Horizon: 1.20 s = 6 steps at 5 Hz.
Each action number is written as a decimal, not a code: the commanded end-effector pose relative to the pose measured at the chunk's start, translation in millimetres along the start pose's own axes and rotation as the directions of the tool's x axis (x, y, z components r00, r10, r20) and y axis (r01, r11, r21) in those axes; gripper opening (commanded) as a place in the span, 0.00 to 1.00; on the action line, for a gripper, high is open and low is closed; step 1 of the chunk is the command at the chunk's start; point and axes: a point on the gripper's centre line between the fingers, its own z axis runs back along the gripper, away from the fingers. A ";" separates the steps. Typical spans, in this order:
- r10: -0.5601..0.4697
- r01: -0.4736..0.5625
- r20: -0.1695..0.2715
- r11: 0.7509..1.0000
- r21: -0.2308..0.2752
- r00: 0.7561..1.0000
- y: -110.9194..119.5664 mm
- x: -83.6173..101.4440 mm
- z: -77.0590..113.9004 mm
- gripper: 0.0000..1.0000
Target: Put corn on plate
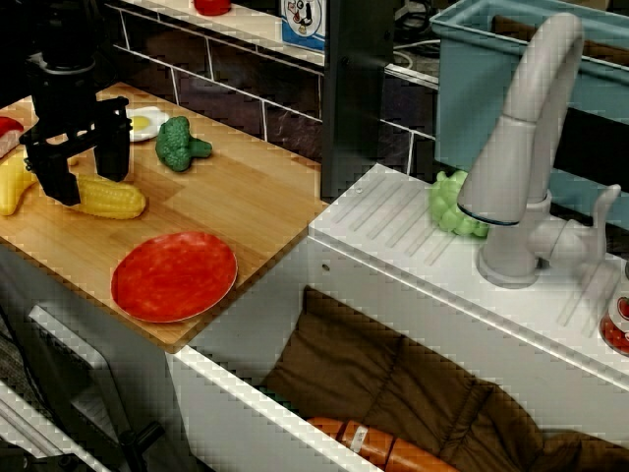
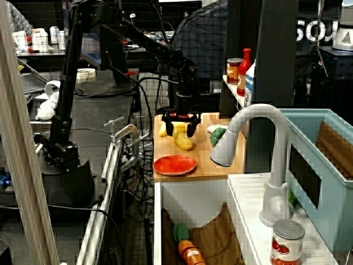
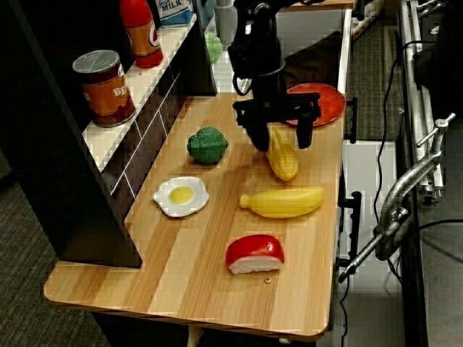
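While the corn [image 3: 283, 160] lies on the wooden surface [image 3: 210, 253] just short of the plate [image 3: 316, 103], the gripper [image 3: 278, 136] stands over its middle, jaws wide, straddling it without closing.

**Corn lying on the counter, plate bare**

The corn [image 1: 110, 199] is seen as a stubby yellow cob with a bumpy, ridged surface and rounded ends. It is laid flat on its side on the wooden counter [image 1: 246, 187], outside the plate. The plate [image 1: 175, 276] is a flat, round, red-orange dish with a shallow rim, set near the counter's edge. In the view from above, it is found at about 5 o'clock from the corn, near but apart.
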 end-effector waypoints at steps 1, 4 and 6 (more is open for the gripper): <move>0.012 -0.011 0.055 1.000 -0.017 0.998 -4.4 18.1 -4.7 1.00; -0.068 0.070 0.071 0.997 -0.031 0.995 3.9 2.5 17.5 0.00; -0.235 0.236 -0.048 0.971 0.017 0.971 23.3 -50.1 79.7 0.00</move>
